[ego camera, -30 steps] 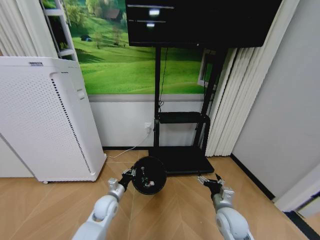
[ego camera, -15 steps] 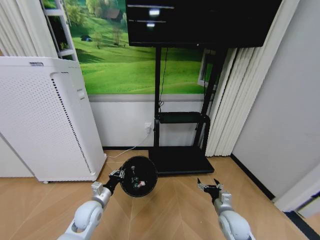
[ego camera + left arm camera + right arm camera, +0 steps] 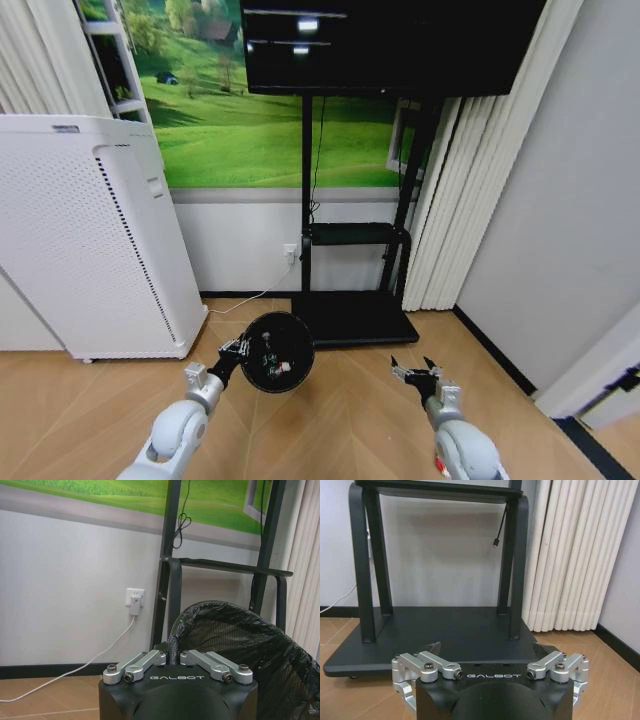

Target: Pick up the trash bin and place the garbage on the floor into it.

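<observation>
The trash bin point(image 3: 277, 350) is a small round black wastebasket with a bag liner, held off the wooden floor and tipped so its mouth faces me. My left gripper point(image 3: 236, 351) is shut on its rim at the left side. In the left wrist view the fingers point(image 3: 150, 659) pinch the lined rim of the trash bin point(image 3: 235, 640). Small bits of garbage point(image 3: 272, 364), red, white and green, lie inside it. My right gripper point(image 3: 412, 367) hovers open above the floor to the right, holding nothing.
A tall white perforated appliance point(image 3: 90, 240) stands at the left. Straight ahead is a black TV stand with a flat base point(image 3: 355, 318) point(image 3: 445, 630). A white cable point(image 3: 250, 300) runs from a wall socket. Curtains point(image 3: 450, 200) and a grey wall point(image 3: 560, 260) close the right.
My left arm has swung the bin to the left, away from the right gripper. The right gripper has drawn back a little. The camera has turned slightly.
</observation>
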Controlling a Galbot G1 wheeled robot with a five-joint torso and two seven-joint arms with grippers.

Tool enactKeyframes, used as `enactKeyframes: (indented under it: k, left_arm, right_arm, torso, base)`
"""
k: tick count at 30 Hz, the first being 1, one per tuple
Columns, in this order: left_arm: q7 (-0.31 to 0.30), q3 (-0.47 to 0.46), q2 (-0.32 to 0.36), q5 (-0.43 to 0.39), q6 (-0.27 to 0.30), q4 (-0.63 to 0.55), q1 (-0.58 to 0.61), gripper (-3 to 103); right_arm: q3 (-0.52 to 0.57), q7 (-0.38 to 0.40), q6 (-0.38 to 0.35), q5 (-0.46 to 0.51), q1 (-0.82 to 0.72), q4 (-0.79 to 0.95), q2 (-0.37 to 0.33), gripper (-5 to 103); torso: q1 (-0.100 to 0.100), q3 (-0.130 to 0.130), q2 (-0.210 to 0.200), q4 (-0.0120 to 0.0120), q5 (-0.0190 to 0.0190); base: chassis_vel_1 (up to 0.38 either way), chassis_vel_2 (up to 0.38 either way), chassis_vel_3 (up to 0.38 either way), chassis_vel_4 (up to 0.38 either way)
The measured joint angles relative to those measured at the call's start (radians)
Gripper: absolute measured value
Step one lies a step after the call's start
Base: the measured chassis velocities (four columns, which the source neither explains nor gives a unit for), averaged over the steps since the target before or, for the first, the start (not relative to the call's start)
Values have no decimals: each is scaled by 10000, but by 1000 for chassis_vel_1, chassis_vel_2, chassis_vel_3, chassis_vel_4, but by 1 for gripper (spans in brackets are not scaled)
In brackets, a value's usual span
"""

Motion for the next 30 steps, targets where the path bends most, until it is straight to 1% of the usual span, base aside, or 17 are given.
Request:
enactKeyframes:
  k: [15, 19, 20, 23, 26, 29, 30]
  left_arm:
    - [163, -93, -12, -55, -92, 175, -35, 7]
    - [190, -92, -17, -63, -113, 228, -62, 7]
    - [197, -92, -6, -83, -117, 239, -75, 7]
    - [207, -113, 16, -121, -125, 260, -90, 7]
    - [219, -151, 26, -143, -139, 284, -92, 7]
    - [229, -200, -2, -161, -165, 309, -80, 7]
    - [233, -219, -22, -161, -173, 325, -71, 7]
  right_arm:
    - [-91, 52, -125, -65, -2, 140, 11, 100]
    - [-135, 72, -136, -134, -7, 164, 47, 100]
    - [-162, 83, -140, -153, -7, 165, 64, 100]
    - [-210, 85, -143, -215, -3, 168, 84, 100]
    - [-269, 77, -137, -309, -6, 167, 114, 100]
    - [-335, -22, -84, -478, -66, 148, 152, 100]
    - [-371, -164, -81, -519, -126, 141, 157, 100]
  torso:
    - [2, 1, 0, 3, 0]
    - [1, 1, 0, 0, -2]
    - [1, 1, 0, -2, 3]
    - [1, 1, 0, 1, -3]
    - [1, 1, 0, 1, 1]
    - [0, 0, 1, -1, 0]
    - [0, 0, 0, -1, 3]
  base:
    - [-112, -113, 115, 109]
    - [-75, -179, 96, 182]
    - [-100, -210, 75, 198]
    - [-84, -216, 82, 215]
    - [-52, -226, 42, 220]
    - [-30, -142, 30, 184]
    - [4, -142, 27, 72]
